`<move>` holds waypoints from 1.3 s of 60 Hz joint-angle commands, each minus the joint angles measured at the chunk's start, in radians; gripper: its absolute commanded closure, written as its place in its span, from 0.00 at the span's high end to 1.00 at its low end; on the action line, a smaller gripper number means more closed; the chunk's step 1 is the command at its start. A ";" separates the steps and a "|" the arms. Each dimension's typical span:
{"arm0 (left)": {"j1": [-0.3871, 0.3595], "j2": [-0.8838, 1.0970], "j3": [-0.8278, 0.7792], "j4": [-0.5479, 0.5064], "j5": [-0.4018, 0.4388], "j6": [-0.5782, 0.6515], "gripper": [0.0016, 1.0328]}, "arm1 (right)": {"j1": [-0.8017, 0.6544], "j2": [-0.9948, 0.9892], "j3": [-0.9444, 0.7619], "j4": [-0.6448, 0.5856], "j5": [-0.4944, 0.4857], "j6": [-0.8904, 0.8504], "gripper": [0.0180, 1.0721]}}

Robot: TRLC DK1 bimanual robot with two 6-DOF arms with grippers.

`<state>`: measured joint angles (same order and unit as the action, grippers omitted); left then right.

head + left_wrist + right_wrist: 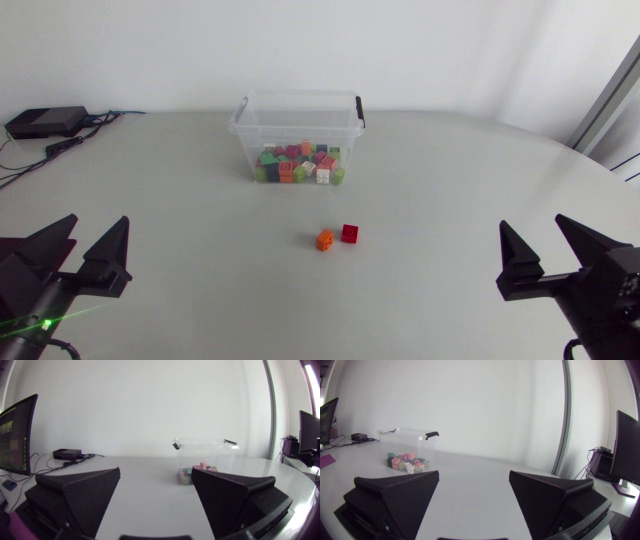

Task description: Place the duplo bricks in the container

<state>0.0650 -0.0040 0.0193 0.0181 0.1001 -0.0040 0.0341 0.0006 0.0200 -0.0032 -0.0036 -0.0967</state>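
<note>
An orange duplo brick (325, 240) and a red one (350, 233) lie side by side on the white table, a little in front of the clear plastic container (290, 132). That box holds several coloured bricks (300, 163). My left gripper (95, 238) sits open near the front left edge, far from both loose bricks. Open as well, my right gripper (535, 238) is at the front right. Nothing lies between the fingers of either. The left wrist view has its gripper (155, 487) facing the container (207, 452). In the right wrist view the container (405, 442) stands far ahead of the gripper (474, 487).
A black box (45, 121) with cables sits at the table's back left corner. The container has a black clip (359, 110) on its right end.
</note>
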 commanded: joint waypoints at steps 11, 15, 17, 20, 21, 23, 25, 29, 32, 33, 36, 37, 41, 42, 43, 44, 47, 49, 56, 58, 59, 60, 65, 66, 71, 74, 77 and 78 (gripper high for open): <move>-0.008 -0.008 -0.022 0.008 0.004 -0.021 0.96 | 0.010 -0.004 -0.022 -0.003 -0.003 0.023 0.96; -0.008 -0.008 -0.022 0.008 0.004 -0.022 0.96 | 0.010 -0.005 -0.022 -0.003 -0.003 0.023 0.96; -0.008 -0.008 -0.022 0.009 0.004 -0.022 0.96 | 0.012 -0.005 -0.022 -0.003 -0.003 0.023 0.96; -0.005 -0.008 -0.022 0.009 0.004 -0.022 0.96 | 0.013 -0.005 -0.022 -0.003 -0.003 0.023 0.96; -0.005 -0.008 -0.022 0.011 0.004 -0.022 0.96 | 0.013 -0.005 -0.022 -0.003 -0.003 0.022 0.96; -0.004 -0.008 -0.022 0.011 0.004 -0.022 0.96 | 0.013 -0.007 -0.022 -0.001 -0.003 0.022 0.96; -0.002 -0.010 -0.024 0.013 0.004 -0.022 0.96 | 0.015 -0.007 -0.022 -0.001 -0.003 0.022 0.96; -0.002 -0.011 -0.024 0.016 0.004 -0.021 0.96 | 0.020 -0.007 -0.022 0.000 -0.003 0.022 0.96; -0.002 -0.011 -0.022 0.017 0.006 -0.019 0.96 | 0.018 -0.008 -0.022 0.005 -0.003 0.023 0.96; -0.002 -0.011 -0.021 0.017 0.006 -0.019 0.96 | 0.018 -0.008 -0.020 0.005 -0.003 0.022 0.96; -0.001 -0.011 -0.015 0.020 0.006 -0.019 0.96 | 0.016 -0.008 -0.012 0.006 -0.001 0.023 0.96; -0.001 -0.011 -0.012 0.020 0.006 -0.019 0.96 | 0.016 -0.007 -0.011 0.006 -0.001 0.023 0.96; 0.007 -0.011 0.007 0.019 0.006 -0.021 0.96 | 0.015 -0.007 0.012 0.003 0.002 0.023 0.96; 0.009 -0.010 0.011 0.016 0.006 -0.021 0.96 | 0.015 -0.007 0.017 0.003 0.004 0.023 0.96; 0.010 -0.010 0.016 0.016 0.006 -0.021 0.96 | 0.015 -0.007 0.024 0.003 0.004 0.023 0.96; 0.012 -0.010 0.022 0.014 0.006 -0.021 0.96 | 0.013 -0.005 0.032 0.003 0.004 0.023 0.96; 0.012 -0.010 0.039 0.014 0.006 -0.022 0.96 | 0.013 -0.004 0.054 0.002 0.004 0.023 0.96; 0.010 -0.008 0.056 0.014 0.004 -0.024 0.96 | 0.015 -0.002 0.067 0.000 0.004 0.023 0.96; 0.004 0.042 0.116 0.002 0.006 -0.027 0.96 | 0.015 0.039 0.120 -0.004 0.005 0.023 0.96; -0.001 0.064 0.133 0.002 0.006 -0.028 0.96 | 0.016 0.056 0.133 -0.004 0.005 0.025 0.96; -0.005 0.087 0.148 0.002 0.006 -0.031 0.96 | 0.016 0.067 0.141 -0.004 0.005 0.026 0.96; -0.008 0.102 0.157 0.003 0.006 -0.031 0.96 | 0.016 0.078 0.149 -0.003 0.005 0.028 0.96; -0.019 0.188 0.211 0.006 0.006 -0.033 0.96 | 0.018 0.134 0.176 0.009 0.007 0.026 0.96; -0.019 0.203 0.222 0.006 0.006 -0.033 0.96 | 0.016 0.145 0.181 0.011 0.007 0.028 0.96; -0.028 0.311 0.281 -0.001 0.007 -0.033 0.96 | 0.016 0.200 0.210 0.023 0.007 0.026 0.96; -0.054 0.386 0.324 -0.010 0.007 -0.027 0.95 | 0.018 0.253 0.244 0.026 0.001 0.026 0.96; -0.076 0.444 0.364 -0.030 0.007 -0.022 0.94 | 0.020 0.297 0.273 0.026 -0.003 0.025 0.96; -0.080 0.469 0.380 -0.040 0.007 -0.017 0.94 | 0.020 0.317 0.287 0.026 -0.003 0.025 0.96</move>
<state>0.0120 0.3717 0.3233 -0.0025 0.1001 -0.0078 0.0452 0.2478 0.2409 0.0036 -0.0006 -0.0963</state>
